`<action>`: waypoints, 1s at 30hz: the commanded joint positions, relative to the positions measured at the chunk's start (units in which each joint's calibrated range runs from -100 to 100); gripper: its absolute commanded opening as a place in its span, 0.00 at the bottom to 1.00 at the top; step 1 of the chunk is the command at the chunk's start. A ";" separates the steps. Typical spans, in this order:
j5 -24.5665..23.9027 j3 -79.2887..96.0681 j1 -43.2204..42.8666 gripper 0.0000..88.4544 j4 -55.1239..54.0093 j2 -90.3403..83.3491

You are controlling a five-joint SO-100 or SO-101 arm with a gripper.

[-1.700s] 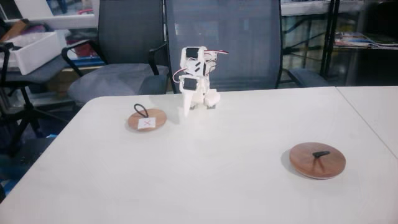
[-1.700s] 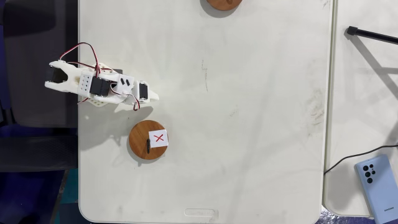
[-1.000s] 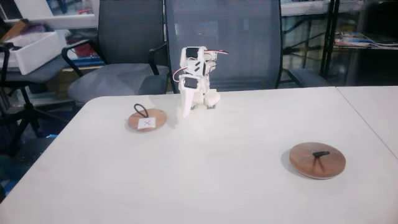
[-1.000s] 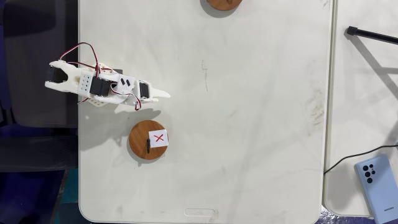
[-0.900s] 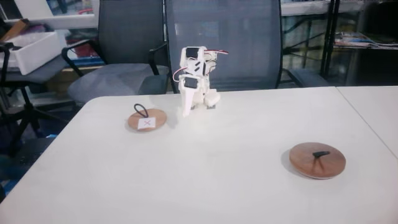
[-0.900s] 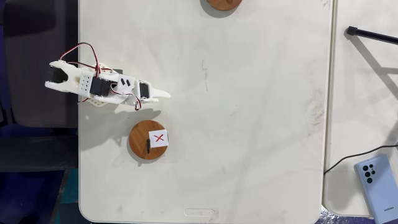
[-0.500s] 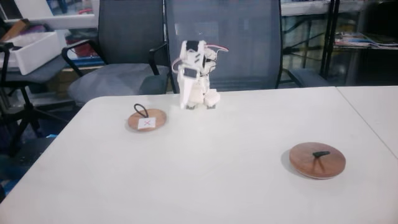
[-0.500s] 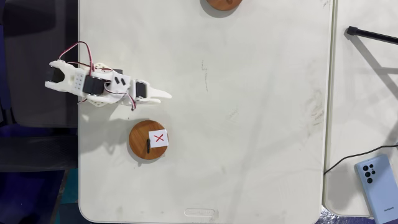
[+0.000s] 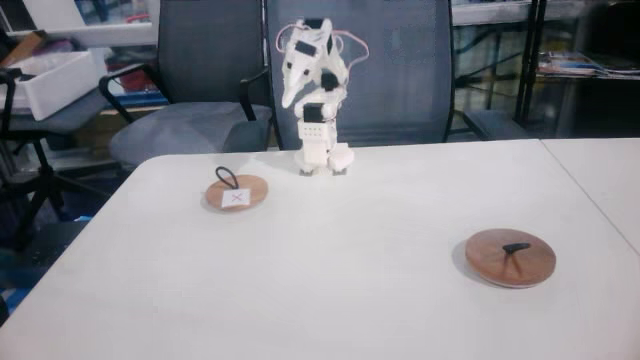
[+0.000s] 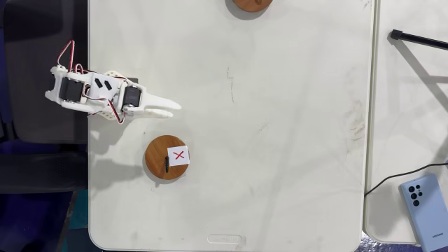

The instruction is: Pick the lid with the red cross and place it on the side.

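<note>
Sticker (image 10: 178, 155) with a red X marks the lid (image 9: 236, 191); claw (image 10: 171, 107), apart from it, looks slightly parted.

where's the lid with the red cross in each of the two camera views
Fixed view from the front: the lid with the red cross lies left of centre on the white table, down-left of the arm's base.
Fixed view from above: the same lid lies in the lower left part of the table, below the gripper.
Shared landmark: the white robot arm at the table edge, next to the lid in both fixed views.
</note>
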 commanded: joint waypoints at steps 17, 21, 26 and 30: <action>-9.59 -39.69 0.17 0.23 23.31 26.13; -12.03 -40.23 1.22 0.23 23.99 26.13; -11.59 -39.42 10.53 0.23 23.48 30.31; -11.49 -40.41 18.25 0.23 23.40 38.32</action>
